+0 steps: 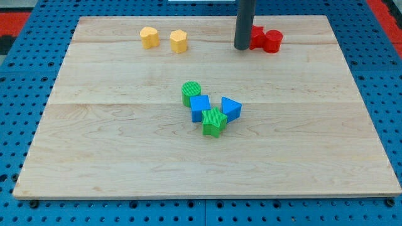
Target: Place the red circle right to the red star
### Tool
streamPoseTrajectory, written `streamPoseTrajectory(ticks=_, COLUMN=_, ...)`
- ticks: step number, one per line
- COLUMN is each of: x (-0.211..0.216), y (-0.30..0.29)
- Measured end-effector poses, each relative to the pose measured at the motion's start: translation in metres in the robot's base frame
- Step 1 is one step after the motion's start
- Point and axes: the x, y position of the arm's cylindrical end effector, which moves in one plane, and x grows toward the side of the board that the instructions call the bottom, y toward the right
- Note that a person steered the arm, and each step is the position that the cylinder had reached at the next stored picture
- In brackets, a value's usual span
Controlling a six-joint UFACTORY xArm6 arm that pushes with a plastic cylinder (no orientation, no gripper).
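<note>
The red circle (273, 41) stands near the board's top edge, right of centre. The red star (257, 37) is just to its left, touching it or nearly so, and partly hidden behind my rod. My tip (242, 48) rests on the board right at the star's left side, touching it or very close.
A yellow heart-shaped block (149, 37) and a yellow hexagon (178, 41) sit at the view's top left. In the middle cluster are a green circle (191, 91), a blue cube (200, 107), a green star (214, 121) and a blue triangle (230, 108). The wooden board (94, 157) lies on a blue pegboard.
</note>
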Motion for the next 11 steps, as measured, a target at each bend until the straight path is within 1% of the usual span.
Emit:
streamPoseTrajectory(ticks=1, x=0.009, y=0.002)
streamPoseTrajectory(ticks=2, x=-0.016, y=0.029)
streamPoseTrajectory(ticks=3, x=-0.012, y=0.057)
streamPoseTrajectory(ticks=4, x=0.041, y=0.046)
streamPoseTrajectory(ticks=5, x=0.016, y=0.065)
streamPoseTrajectory(ticks=6, x=-0.005, y=0.065)
streamPoseTrajectory(ticks=7, x=0.002, y=0.130)
streamPoseTrajectory(ticks=8, x=0.002, y=0.122)
streamPoseTrajectory(ticks=9, x=-0.021, y=0.094)
streamPoseTrajectory(ticks=10, x=0.000, y=0.112)
streamPoseTrajectory(ticks=11, x=0.035, y=0.056)
